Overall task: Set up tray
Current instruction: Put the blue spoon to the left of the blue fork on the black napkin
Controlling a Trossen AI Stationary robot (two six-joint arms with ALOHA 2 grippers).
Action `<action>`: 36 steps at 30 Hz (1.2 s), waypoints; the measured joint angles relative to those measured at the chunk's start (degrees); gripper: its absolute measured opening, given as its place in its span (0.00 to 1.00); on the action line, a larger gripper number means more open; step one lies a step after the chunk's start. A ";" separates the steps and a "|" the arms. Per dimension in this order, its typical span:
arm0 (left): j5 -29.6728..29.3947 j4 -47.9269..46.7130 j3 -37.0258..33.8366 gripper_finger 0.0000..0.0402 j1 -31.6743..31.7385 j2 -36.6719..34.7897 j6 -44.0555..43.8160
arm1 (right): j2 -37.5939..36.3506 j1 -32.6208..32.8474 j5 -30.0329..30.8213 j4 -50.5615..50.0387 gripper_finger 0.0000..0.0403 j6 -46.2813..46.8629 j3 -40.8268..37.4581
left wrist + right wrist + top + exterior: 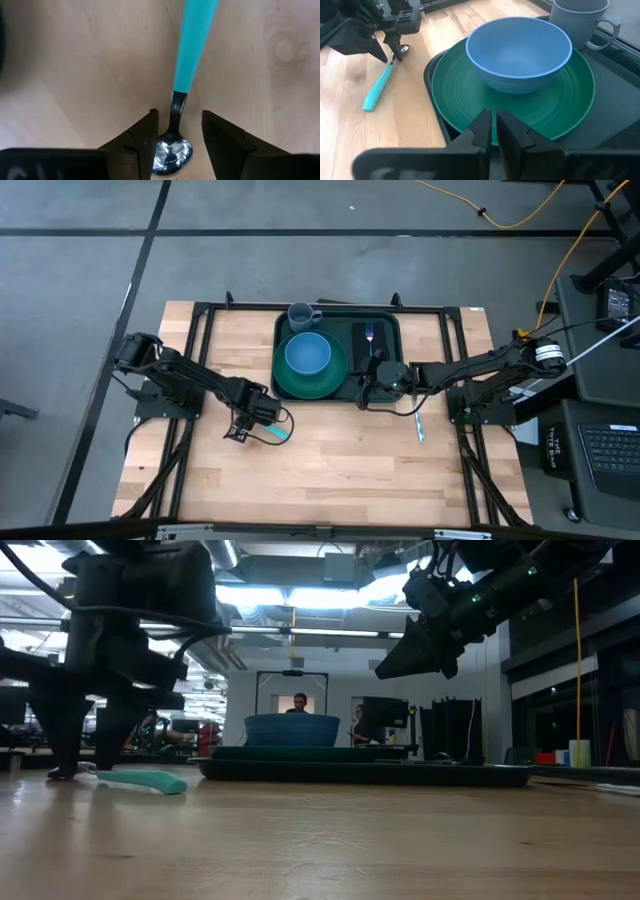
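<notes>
Left end effector [177,145] spread, straddling spoon [172,150] on bench [330,455]; right end effector [493,131] pressed together over tray [385,330].

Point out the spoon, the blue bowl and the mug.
spoon [194,45], left wrist view, on its teal handle.
blue bowl [519,50], right wrist view, on its inner hollow.
mug [577,22], right wrist view, on its grey side wall.
</notes>
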 joint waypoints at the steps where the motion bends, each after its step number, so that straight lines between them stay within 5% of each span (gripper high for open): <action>1: 0.00 -0.03 0.00 0.36 0.00 0.34 0.00 | 0.00 0.00 0.00 0.02 0.08 0.00 0.00; 12: -0.46 -0.20 0.19 0.28 -0.02 3.44 -0.44 | 0.00 0.00 0.00 0.02 0.08 0.17 0.00; 22: 0.37 -0.39 0.06 0.03 -0.04 3.14 -0.50 | 0.00 0.00 0.00 0.00 0.08 0.20 0.00; 36: 0.07 -1.14 -0.22 0.00 0.64 -6.37 3.61 | 0.00 0.00 -0.02 0.00 0.08 0.21 0.00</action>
